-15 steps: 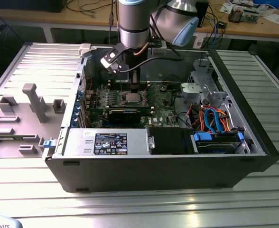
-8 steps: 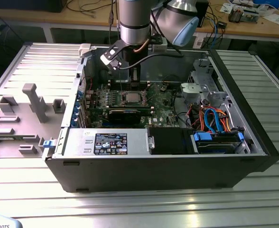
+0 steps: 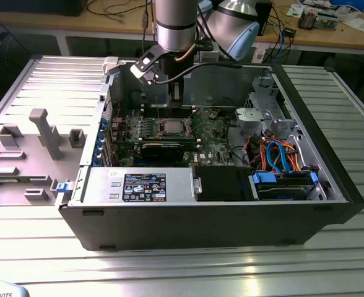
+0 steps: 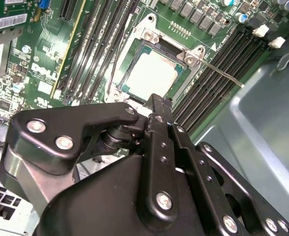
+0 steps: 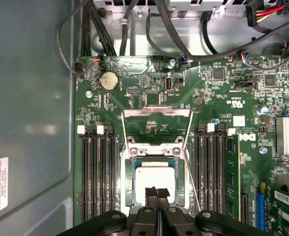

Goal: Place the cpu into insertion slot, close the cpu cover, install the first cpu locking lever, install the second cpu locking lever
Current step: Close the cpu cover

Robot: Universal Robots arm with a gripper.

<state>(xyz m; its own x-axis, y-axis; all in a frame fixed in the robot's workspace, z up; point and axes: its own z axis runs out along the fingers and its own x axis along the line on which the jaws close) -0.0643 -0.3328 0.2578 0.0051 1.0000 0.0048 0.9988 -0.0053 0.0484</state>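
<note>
The cpu (image 5: 156,178) lies flat in the insertion slot (image 5: 157,151), its silver top facing up; it also shows in the second wrist view (image 4: 149,73) and the exterior view (image 3: 171,127). The cpu cover (image 5: 157,112) stands raised from the socket's edge, with green board visible through its window. A thin locking lever (image 5: 193,172) (image 4: 223,73) sticks out unlatched beside the socket. My gripper (image 5: 157,192) (image 4: 157,101) (image 3: 174,105) hovers just over the cpu's edge. It is shut, the two black pads pressed together with nothing between them.
Rows of long black memory slots (image 5: 100,172) (image 5: 213,172) flank the socket. Cables (image 5: 184,34) cross the case beyond the board. In the exterior view, the open computer case (image 3: 330,179) holds a power supply (image 3: 138,185) and drive bay (image 3: 281,182); a grey fixture (image 3: 43,133) stands at its left.
</note>
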